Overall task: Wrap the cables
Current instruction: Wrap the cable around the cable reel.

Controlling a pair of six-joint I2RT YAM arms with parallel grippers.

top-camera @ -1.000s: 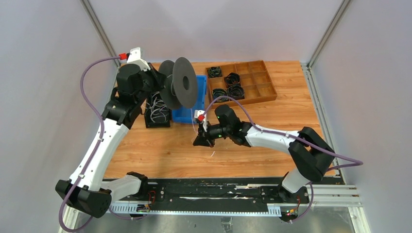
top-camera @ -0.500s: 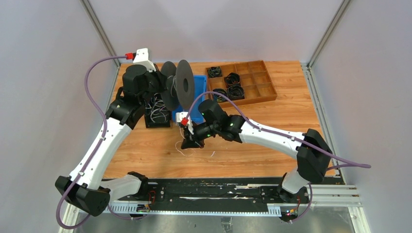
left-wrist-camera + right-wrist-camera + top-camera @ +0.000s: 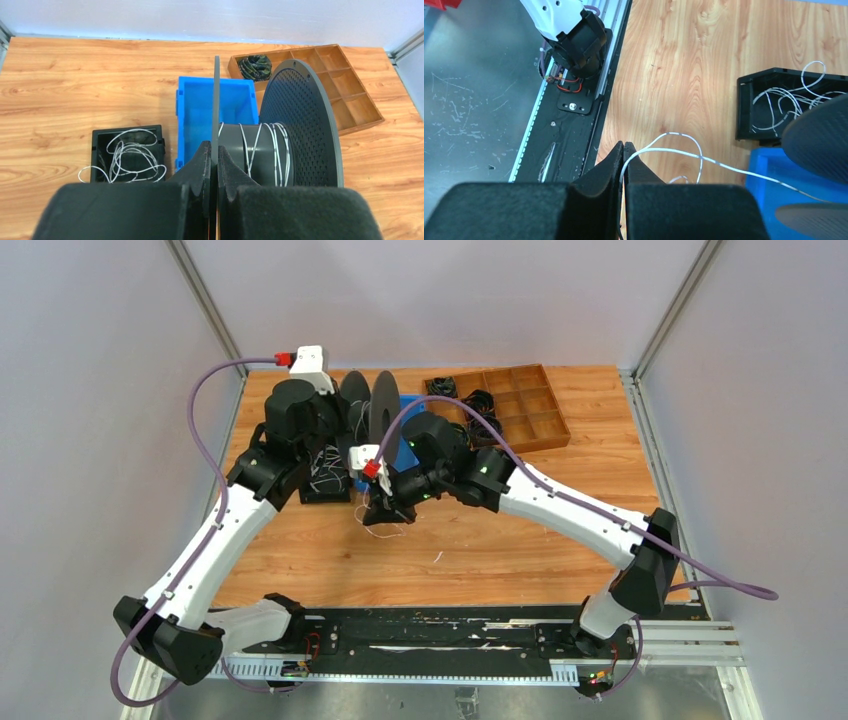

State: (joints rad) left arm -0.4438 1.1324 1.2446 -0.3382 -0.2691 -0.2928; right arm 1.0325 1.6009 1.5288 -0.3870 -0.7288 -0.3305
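The right end effector (image 3: 623, 148), pinching the cable (image 3: 704, 159), has swung in beside the spool (image 3: 300, 120), whose rim the left end effector (image 3: 215, 150) clamps; another turn seems underway.

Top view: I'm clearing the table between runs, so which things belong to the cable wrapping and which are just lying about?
In the job: white cable, pinched in the right pincer; spool, its flange gripped by the left pincer; black box of loose cable.
Lying about: blue bin; wooden divided tray with black cable coils.
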